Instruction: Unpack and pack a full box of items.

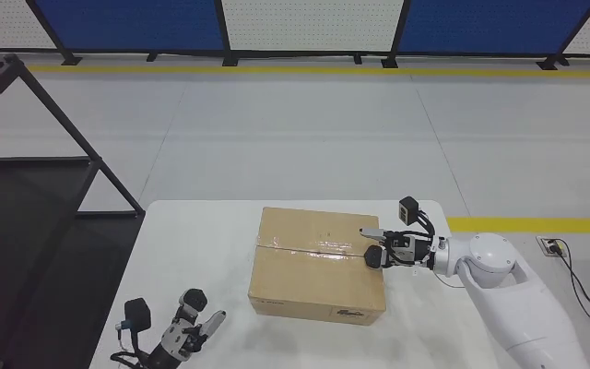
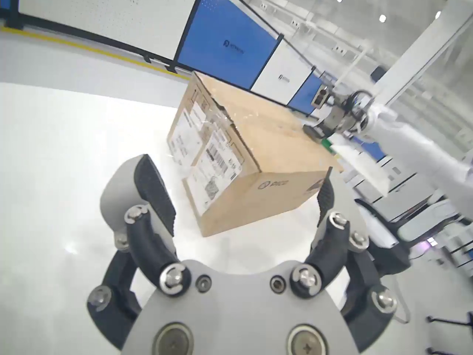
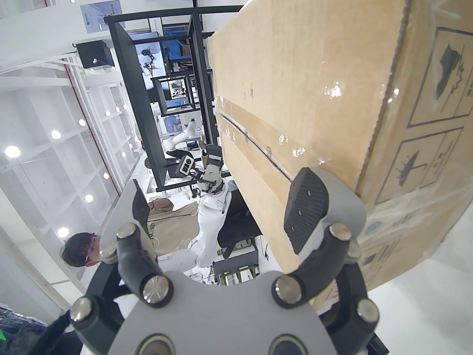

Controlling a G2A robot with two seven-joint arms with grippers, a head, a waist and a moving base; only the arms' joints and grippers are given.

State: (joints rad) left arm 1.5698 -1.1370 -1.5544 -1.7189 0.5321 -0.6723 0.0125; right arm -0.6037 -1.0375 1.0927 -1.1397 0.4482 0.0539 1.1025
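A shut cardboard box (image 1: 318,277) stands in the middle of the white table (image 1: 184,249), with clear tape along its top seam. My right gripper (image 1: 371,245) is open at the box's right edge, level with the seam. In the right wrist view the box (image 3: 314,75) is close, and one pad (image 3: 306,208) lies against its top edge beside the seam while the other finger stands clear of it. My left gripper (image 1: 198,318) is open and holds nothing, low over the table's front left, apart from the box. The left wrist view faces the box's labelled end (image 2: 210,156).
A black metal rack (image 1: 55,166) stands off the table's left side. Blue and white partition panels (image 1: 313,23) line the far floor behind a yellow line. Bare table surface lies left of and in front of the box.
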